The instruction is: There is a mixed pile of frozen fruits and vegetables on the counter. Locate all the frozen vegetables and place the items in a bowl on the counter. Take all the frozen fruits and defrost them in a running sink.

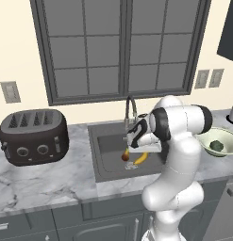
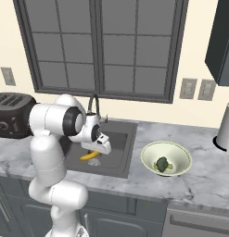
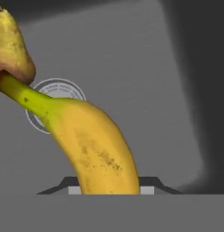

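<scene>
Yellow banana (image 3: 97, 149) clamped in end effector (image 3: 109, 188) over sink (image 1: 106, 150).

A rendered home kitchen. Marble surface (image 1: 52, 176) over dark grey cabinets (image 1: 66, 226), with a dark sink (image 1: 106, 150) and arched faucet (image 1: 129, 110) set under a big grey-framed window (image 1: 120, 47). Black four-slot toaster (image 1: 34, 136) at the left, wall sockets (image 2: 197, 89) on the cream wall, a pale kettle-like vessel (image 2: 225, 127) at the far right. Food about too: broccoli (image 2: 162, 164) in a bowl (image 2: 178, 155), banana (image 3: 93, 149) over the drain (image 3: 63, 88).
</scene>
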{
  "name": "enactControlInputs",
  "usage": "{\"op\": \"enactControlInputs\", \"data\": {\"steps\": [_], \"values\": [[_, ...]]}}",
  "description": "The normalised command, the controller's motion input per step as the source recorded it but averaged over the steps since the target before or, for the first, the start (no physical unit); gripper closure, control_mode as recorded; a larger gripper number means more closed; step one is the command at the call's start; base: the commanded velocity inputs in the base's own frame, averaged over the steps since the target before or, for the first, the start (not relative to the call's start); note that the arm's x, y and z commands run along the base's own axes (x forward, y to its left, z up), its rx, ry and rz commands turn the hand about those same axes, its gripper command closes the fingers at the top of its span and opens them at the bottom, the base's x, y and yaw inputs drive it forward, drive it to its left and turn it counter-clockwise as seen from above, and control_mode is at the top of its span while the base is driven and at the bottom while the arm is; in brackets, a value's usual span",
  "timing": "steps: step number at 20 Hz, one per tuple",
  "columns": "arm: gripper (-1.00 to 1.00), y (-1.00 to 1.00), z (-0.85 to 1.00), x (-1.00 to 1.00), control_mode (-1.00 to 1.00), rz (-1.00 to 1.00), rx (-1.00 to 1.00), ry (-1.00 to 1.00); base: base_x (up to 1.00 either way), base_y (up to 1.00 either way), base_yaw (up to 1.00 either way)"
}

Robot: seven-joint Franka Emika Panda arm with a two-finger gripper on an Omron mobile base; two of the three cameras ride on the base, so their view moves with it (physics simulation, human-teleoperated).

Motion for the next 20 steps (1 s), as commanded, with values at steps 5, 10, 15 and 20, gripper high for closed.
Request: {"op": "enactControlInputs", "data": {"steps": [5,10,15,20], "values": [[1.0,-0.05,-0.41,0.36,-1.0,0.0,0.0,-0.03,0.0,0.0,0.0],[1.0,-0.2,-0.32,0.55,-1.0,0.0,0.0,-0.07,0.0,0.0,0.0],[1.0,-0.21,-0.23,0.58,-1.0,0.0,0.0,-0.06,0.0,0.0,0.0],[1.0,-0.19,-0.41,0.7,-1.0,0.0,0.0,0.01,0.0,0.0,0.0]]}}
